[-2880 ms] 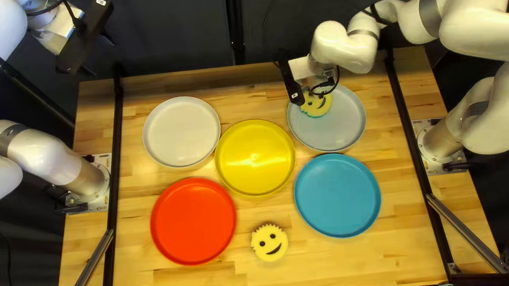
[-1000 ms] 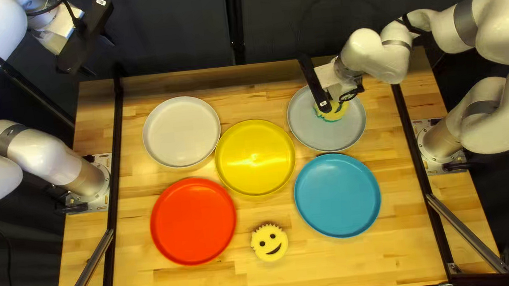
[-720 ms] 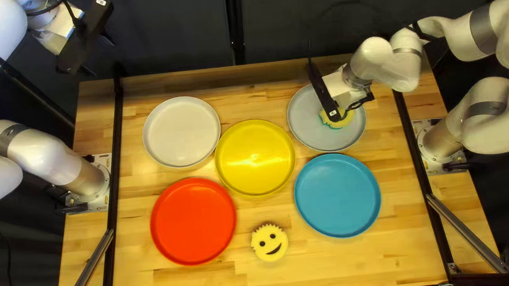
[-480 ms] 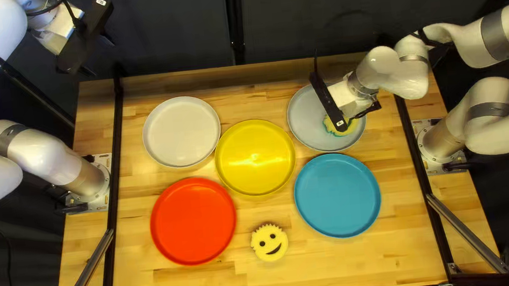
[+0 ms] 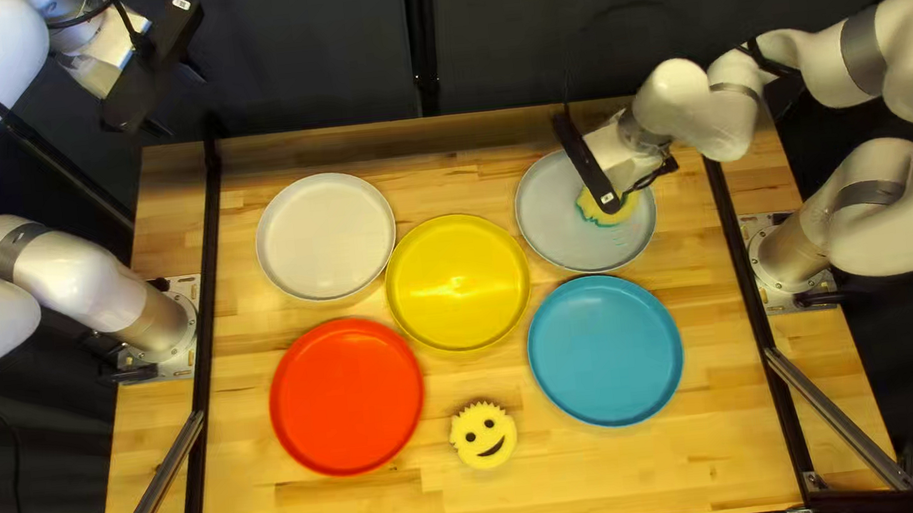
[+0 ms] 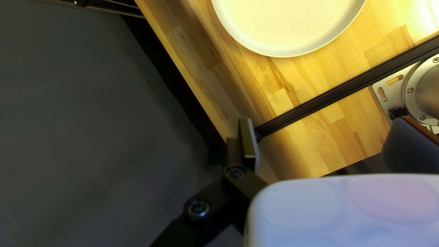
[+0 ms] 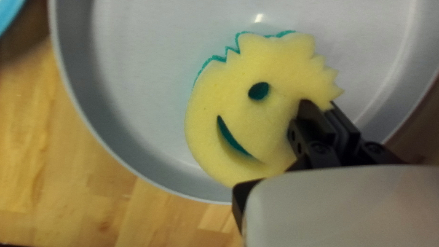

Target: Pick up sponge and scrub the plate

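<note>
The robot's right gripper (image 5: 587,161) has its jaws pinched on the edge of a round yellow smiley-face sponge with teal backing (image 7: 260,114), which lies within a round light-grey plate (image 5: 554,223). The left gripper (image 5: 179,99) is raised beyond the wooden desk (image 5: 568,491), its jaws spread apart. A second yellow smiley-face sponge (image 5: 484,436) sits between the red plate (image 5: 346,397) and the blue plate (image 5: 605,350).
</note>
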Motion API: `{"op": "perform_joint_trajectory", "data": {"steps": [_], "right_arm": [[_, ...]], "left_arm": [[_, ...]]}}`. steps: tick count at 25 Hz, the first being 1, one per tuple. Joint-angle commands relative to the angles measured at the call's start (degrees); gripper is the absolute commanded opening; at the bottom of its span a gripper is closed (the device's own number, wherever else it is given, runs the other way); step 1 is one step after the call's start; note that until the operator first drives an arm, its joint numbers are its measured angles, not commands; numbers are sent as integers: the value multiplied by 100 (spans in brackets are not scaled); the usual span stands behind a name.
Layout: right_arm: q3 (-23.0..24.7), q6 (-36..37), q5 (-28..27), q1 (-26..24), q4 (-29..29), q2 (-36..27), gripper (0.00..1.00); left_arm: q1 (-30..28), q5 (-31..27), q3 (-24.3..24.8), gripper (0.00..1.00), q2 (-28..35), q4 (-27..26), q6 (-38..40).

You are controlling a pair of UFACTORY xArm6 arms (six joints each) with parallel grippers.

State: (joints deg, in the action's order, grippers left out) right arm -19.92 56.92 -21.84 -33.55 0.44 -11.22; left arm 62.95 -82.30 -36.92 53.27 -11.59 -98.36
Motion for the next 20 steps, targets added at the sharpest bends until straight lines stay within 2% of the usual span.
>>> {"op": "perform_joint_trajectory", "data": {"steps": [1,6,10,20], "right_arm": [[12,24,-61,-12,7,-73,0],[300,-174,-64,111,-82,-357,0],[550,-596,-84,391,-306,-627,0],[798,-1511,-141,1026,-863,-929,0]], "left_arm": [[0,0,0,100,0,0,0],[0,0,0,100,0,0,0],[0,0,0,100,0,0,0],[0,0,0,100,0,0,0]]}}
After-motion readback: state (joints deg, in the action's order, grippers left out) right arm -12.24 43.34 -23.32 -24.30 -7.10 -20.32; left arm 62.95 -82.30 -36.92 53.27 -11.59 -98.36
